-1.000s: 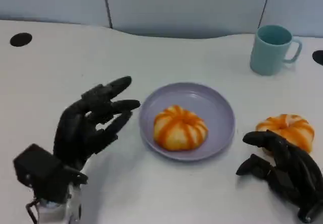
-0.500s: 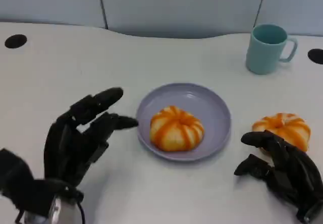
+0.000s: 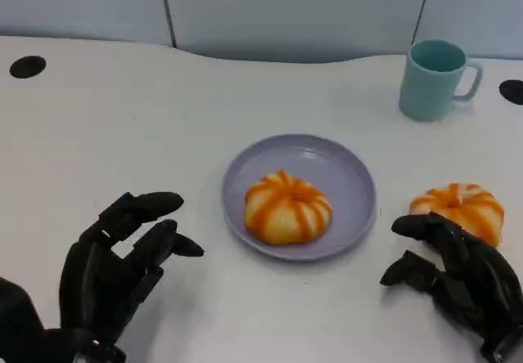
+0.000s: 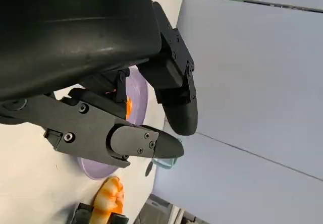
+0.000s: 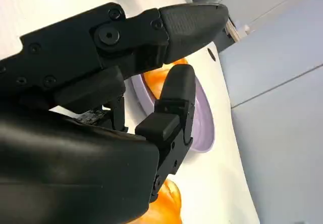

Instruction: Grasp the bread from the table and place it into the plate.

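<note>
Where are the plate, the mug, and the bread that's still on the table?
plate (image 3: 353,185): head view, bare purple surface right of the bread lying in it.
mug (image 3: 431,81): head view, middle of its teal wall.
bread on the table (image 3: 462,205): head view, its striped orange top.

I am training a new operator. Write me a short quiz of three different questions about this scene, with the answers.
1. True or false: the purple plate holds a bread bun.
2. Which thing stands at the table's far right? A) teal mug B) bowl C) bottle
3. Fill the gap: the second bread bun lies on the table just beyond the ___ hand.

Key: 1 true. 2 A. 3 right; that hand is open beside it, and the left hand is open too.
</note>
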Robot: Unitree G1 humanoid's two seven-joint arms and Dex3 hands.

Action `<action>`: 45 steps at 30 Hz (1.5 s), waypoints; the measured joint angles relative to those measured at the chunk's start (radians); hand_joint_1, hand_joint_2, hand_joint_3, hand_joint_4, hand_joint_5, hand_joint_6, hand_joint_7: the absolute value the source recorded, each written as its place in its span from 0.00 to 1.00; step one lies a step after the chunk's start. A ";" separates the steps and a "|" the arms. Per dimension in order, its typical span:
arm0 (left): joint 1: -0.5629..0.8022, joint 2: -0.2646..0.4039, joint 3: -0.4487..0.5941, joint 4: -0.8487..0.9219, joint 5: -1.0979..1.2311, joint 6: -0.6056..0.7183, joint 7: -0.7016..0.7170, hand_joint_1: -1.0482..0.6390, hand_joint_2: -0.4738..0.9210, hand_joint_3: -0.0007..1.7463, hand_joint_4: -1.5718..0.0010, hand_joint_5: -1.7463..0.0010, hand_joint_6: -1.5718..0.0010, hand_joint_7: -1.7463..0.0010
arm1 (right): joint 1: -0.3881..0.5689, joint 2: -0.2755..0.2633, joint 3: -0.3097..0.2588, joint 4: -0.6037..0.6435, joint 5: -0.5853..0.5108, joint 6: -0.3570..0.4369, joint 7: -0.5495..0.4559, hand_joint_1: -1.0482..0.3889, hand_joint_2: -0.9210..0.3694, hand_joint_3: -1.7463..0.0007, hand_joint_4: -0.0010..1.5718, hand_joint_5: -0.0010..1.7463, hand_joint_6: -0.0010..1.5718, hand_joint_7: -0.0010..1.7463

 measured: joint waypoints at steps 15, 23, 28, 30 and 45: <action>0.000 -0.004 0.008 -0.001 0.004 0.006 0.000 0.28 1.00 0.14 0.53 0.20 0.53 0.47 | 0.000 0.000 0.000 0.000 0.000 0.000 0.000 0.43 0.00 0.87 0.41 0.80 0.41 0.56; 0.027 -0.007 0.016 -0.001 0.002 0.015 -0.001 0.31 1.00 0.10 0.49 0.20 0.53 0.43 | 0.001 0.000 0.001 -0.001 -0.002 0.000 -0.003 0.42 0.00 0.86 0.41 0.80 0.41 0.56; 0.066 -0.006 0.018 -0.001 -0.010 0.085 -0.006 0.31 1.00 0.10 0.50 0.17 0.55 0.37 | 0.007 -0.001 0.004 -0.010 -0.001 0.002 -0.001 0.42 0.00 0.86 0.40 0.82 0.41 0.58; 0.054 -0.003 0.029 0.036 -0.008 0.084 -0.009 0.31 1.00 0.10 0.50 0.16 0.56 0.34 | 0.010 -0.005 0.005 -0.016 -0.003 0.008 -0.002 0.41 0.00 0.86 0.40 0.82 0.41 0.59; -0.001 0.008 0.062 0.125 0.009 0.069 -0.009 0.31 1.00 0.10 0.50 0.15 0.57 0.31 | 0.019 -0.009 0.010 -0.034 -0.004 0.016 -0.005 0.41 0.00 0.86 0.39 0.83 0.40 0.60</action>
